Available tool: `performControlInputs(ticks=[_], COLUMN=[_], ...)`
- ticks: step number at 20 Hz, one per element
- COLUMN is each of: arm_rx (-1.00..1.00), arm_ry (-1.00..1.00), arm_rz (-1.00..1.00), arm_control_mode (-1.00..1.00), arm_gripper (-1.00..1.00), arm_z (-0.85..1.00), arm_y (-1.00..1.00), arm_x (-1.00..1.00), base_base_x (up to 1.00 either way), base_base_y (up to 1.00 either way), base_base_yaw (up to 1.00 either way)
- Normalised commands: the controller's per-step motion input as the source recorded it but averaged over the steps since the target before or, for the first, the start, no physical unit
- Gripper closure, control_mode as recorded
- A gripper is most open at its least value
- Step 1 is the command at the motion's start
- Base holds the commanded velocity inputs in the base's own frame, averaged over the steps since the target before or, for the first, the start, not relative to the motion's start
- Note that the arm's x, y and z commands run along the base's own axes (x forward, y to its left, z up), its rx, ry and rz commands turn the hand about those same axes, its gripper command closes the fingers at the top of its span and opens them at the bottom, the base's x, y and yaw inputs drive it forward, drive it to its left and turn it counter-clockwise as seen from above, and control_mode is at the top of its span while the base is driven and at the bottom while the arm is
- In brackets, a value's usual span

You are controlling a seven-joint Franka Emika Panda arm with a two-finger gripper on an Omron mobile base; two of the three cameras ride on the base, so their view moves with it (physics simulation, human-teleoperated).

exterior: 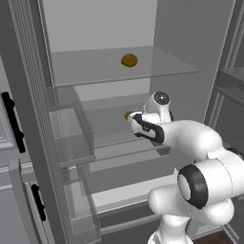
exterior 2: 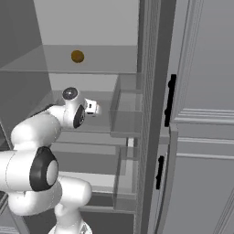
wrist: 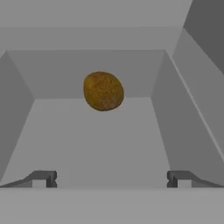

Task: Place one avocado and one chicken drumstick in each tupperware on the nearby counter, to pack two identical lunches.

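An avocado point(wrist: 103, 91) lies on a grey shelf point(wrist: 92, 144) inside the open fridge, towards the back wall, straight ahead of the hand and a little left of centre between the two finger tips in the hand view. In the left base view the same avocado point(exterior: 127, 115) is a small ochre patch peeking out just past the wrist on the middle shelf. A second avocado point(exterior: 129, 60) sits alone on the glass shelf point(exterior: 157, 66) above, well apart from the arm; the right base view shows it too point(exterior 2: 77, 56).

The gripper point(wrist: 111, 178) is level with the middle shelf, jaws spread as wide as they go and holding nothing; bare shelf lies between the finger tips and the fruit.

The step in hand looks like the reach for the first avocado: the approach is lined up, but no contact is made yet. The next move calls for a straight advance into the fridge until the fruit sits between the fingers, with a slight shift towards it so that it is centred, then a close on its widest part. Being round and smooth, it may roll towards the back wall if a finger nudges it first. No chicken drumstick, tupperware or counter can be made out here, so the packing itself is all still to do.
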Motion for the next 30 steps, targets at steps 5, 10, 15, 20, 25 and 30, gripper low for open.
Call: performControlInputs(ticks=[5, 10, 15, 20, 25, 30], arm_rx=[0.00, 0.00, 0.00, 0.00, 0.00, 0.00], arm_ry=[0.09, 0.09, 0.08, 0.02, 0.04, 0.00], arm_rz=[0.00, 0.00, 0.00, 0.00, -0.02, -0.07], arm_control_mode=[-1.00, -1.00, -1.00, -1.00, -1.00, -1.00], arm_gripper=[-1.00, -1.00, -1.00, -1.00, -1.00, -1.00], arm_z=[-0.18, -0.30, -0.42, -0.34, -0.46, -0.53], arm_y=[0.00, 0.01, 0.11, 0.18, 0.08, 0.00], arm_x=[0.82, 0.67, 0.56, 0.50, 0.02, -0.27], base_base_x=[0.00, 0.00, 0.00, 0.00, 0.00, 0.00], base_base_y=[0.00, 0.00, 0.00, 0.00, 0.00, 0.00], base_base_yaw=[0.00, 0.00, 0.00, 0.00, 0.00, 0.00])
